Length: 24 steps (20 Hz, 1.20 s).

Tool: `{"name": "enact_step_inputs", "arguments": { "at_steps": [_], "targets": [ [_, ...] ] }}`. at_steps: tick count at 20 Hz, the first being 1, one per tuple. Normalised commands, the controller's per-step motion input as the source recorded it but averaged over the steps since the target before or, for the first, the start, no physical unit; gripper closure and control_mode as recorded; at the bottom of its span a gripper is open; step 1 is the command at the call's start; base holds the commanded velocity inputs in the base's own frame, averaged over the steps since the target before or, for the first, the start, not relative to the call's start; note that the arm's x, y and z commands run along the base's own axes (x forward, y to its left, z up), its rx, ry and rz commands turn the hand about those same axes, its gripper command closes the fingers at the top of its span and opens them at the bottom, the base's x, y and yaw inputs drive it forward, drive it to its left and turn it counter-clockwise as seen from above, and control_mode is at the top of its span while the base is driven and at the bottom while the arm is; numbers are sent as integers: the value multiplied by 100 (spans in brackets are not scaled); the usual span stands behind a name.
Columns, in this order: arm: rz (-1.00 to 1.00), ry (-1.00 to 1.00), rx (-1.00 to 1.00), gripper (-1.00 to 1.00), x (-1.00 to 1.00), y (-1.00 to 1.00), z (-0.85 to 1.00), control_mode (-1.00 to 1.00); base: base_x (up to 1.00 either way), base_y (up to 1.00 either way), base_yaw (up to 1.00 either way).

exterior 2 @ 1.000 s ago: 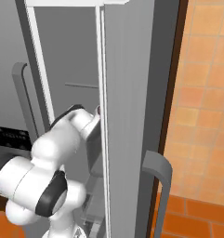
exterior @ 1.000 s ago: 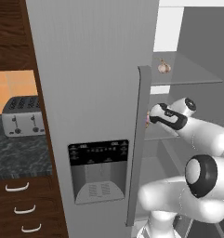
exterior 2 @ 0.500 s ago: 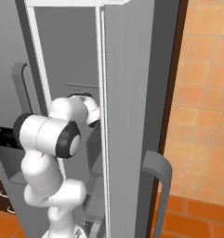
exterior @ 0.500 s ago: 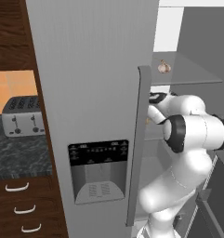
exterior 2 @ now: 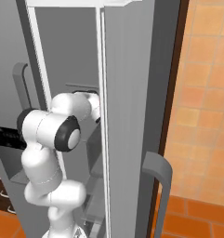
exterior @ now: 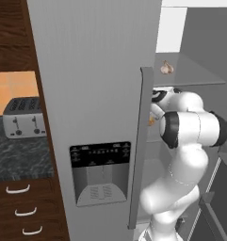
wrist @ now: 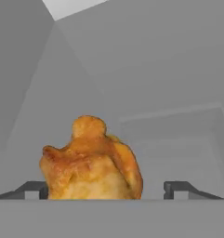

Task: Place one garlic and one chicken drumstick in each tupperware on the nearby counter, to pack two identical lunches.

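Kitchen interior, grey refrigerator at centre, one door standing open. Items, left to right in the left base view:

Counter: dark marbled stone over brown drawers with curved silver handles.

Toaster: silver, slotted, upright on the counter near the orange tiled wall.

Dispenser panel: dark, set in the closed fridge door.

Closed door's handle: grey, vertical, beside the arm.

Garlic: one tan bulb with pointed tip, on the upper glass shelf inside the fridge.

Chicken drumstick: golden-brown, on the shelf below the garlic; in the left base view a small orange sliver shows just past the door handle. In the hand view it lies between the two finger tips, very close to the camera.

Gripper: jaws spread wide to either side of the drumstick; whether they touch it cannot be told. Arm reaches into the fridge at mid height.

Tiled orange wall: right of the fridge in the right base view.
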Motion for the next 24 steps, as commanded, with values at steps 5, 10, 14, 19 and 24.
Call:
{"name": "enact_step_inputs", "arguments": {
  "at_steps": [5, 10, 14, 19, 24],
  "targets": [
    [-6, 18, 0, -100, -81, -87, -57, -100, 0, 0, 0],
    [4, 3, -5, 100, 19, -2, -73, -100, 0, 0, 0],
    [5, 9, 0, 100, -25, 0, -72, -100, 0, 0, 0],
    [0, -12, 2, 100, -99, -23, 14, -100, 0, 0, 0],
    [0, -31, -14, 100, -100, -13, -5, -100, 0, 0, 0]
  ]
}}
